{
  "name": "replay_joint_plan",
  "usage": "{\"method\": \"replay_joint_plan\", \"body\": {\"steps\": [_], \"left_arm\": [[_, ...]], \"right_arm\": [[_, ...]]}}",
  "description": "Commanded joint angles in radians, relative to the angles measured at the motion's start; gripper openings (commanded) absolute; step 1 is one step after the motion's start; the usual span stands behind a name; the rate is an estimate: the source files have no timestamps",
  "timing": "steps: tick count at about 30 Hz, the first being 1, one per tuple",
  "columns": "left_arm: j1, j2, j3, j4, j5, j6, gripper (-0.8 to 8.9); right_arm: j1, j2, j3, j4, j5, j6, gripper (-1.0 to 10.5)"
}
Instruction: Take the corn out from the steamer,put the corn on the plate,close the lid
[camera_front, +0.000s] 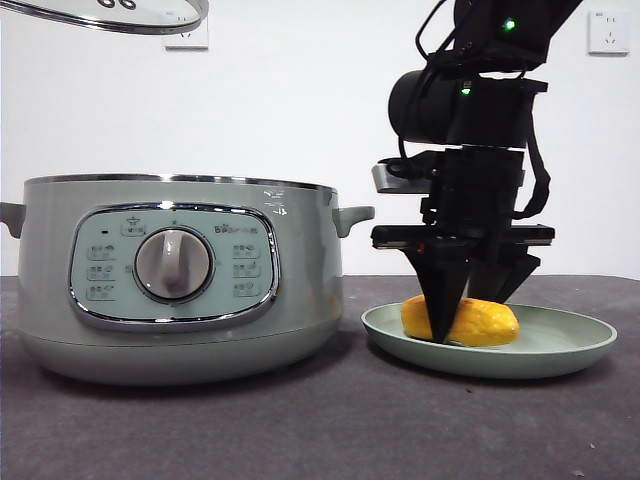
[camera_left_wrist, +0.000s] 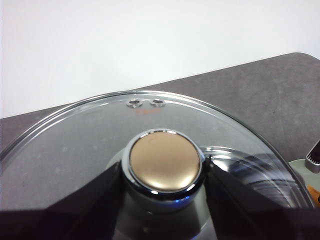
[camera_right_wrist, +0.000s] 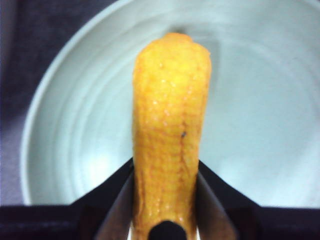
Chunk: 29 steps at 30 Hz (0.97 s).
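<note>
Table: dark mat under white wall, pot (camera_front: 180, 280) as landmark.
Corn (camera_front: 462, 320): resting on plate (camera_front: 560, 350) beside pot, right gripper (camera_front: 470, 300) clamped on it, likely for release.
Lid (camera_front: 110, 12): high above pot, left gripper (camera_left_wrist: 162, 200) clamped on knob (camera_left_wrist: 165, 161), keeping pot uncovered.

Front view: low, level across the worktop (camera_front: 320, 430), close to steamer (camera_front: 180, 280) and plate (camera_front: 560, 350). Right wrist view: looks down, very near (sharing plate and corn (camera_right_wrist: 170, 130)). Left wrist view: above lid (camera_left_wrist: 90, 145).
</note>
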Motion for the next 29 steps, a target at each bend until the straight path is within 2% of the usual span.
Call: {"method": "replay_joint_plan", "body": {"steps": [1,5,7,14,24,29], "left_arm": [[-0.001,-0.004,0.014,0.06,-0.002,-0.006,-0.09],[-0.001,0.012,0.014,0.06,-0.001,-0.006,-0.09],[-0.001,0.023,0.014,0.06,0.02,-0.006,-0.09],[-0.002,0.076,0.014,0.077,0.087,-0.01,-0.09],[-0.001,0.211,0.014,0.12,0.182,-0.038,-0.09],[-0.002,0.294,0.014,0.122,0.188,-0.04,-0.09]], "right_arm": [[-0.011,0.009,-0.016,-0.005,0.006,0.013,1.6],[-0.029,0.009,-0.016,-0.008,0.006,0.021,3.8],[-0.029,0.008,-0.016,-0.008,0.006,0.029,4.4],[-0.028,-0.058,-0.016,-0.016,0.002,0.029,4.4],[-0.03,-0.345,-0.016,-0.041,0.003,0.04,4.4],[-0.03,-0.469,-0.016,-0.053,0.003,0.042,4.4]]}}
